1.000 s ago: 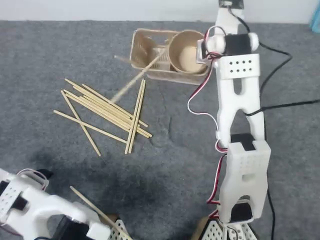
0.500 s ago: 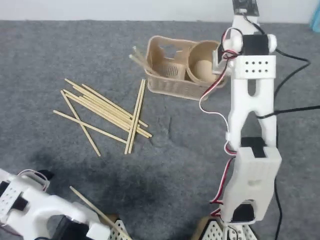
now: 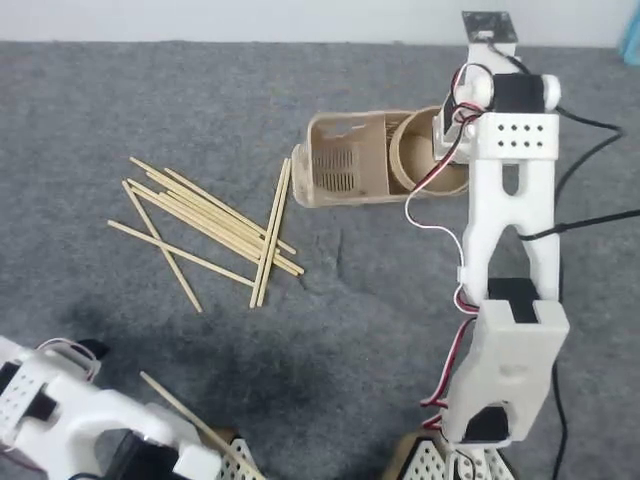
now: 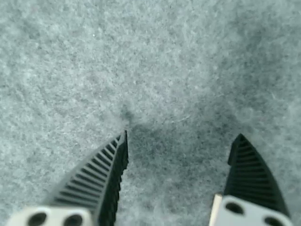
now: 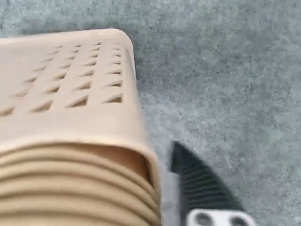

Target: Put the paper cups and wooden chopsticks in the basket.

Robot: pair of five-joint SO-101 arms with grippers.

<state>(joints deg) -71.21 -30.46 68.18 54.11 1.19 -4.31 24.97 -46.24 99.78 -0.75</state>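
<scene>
left gripper (image 4: 182,136): spread wide, nothing between the jaws, ribbed black pads hanging over bare grey carpet (image 4: 141,61).
left arm (image 3: 80,420): low at the near left corner in the high view, well apart from everything but one stick.
stray chopstick (image 3: 190,415): single pale wooden stick, slanted, lying close along my left arm; contact not clear.
chopsticks (image 3: 215,222): loose heap of thin, light wooden sticks on the carpet left of centre, outside the basket. most fan diagonally, a few cross them, and two run steeply along the right edge of the heap toward the basket's left end.
basket (image 3: 340,165): tan plastic, rounded corners, rows of small slots in its wall. tipped over, slotted wall showing, right of the heap and just beside it.
paper cups (image 3: 425,165): brown, nested in a stack, ridged rims layered, sitting in the basket's right end.
right gripper (image 3: 445,135): at the basket's right end by the cups. one ribbed finger (image 5: 202,188) lies outside the wall, the other is hidden; i read it as opening around the basket wall.
</scene>
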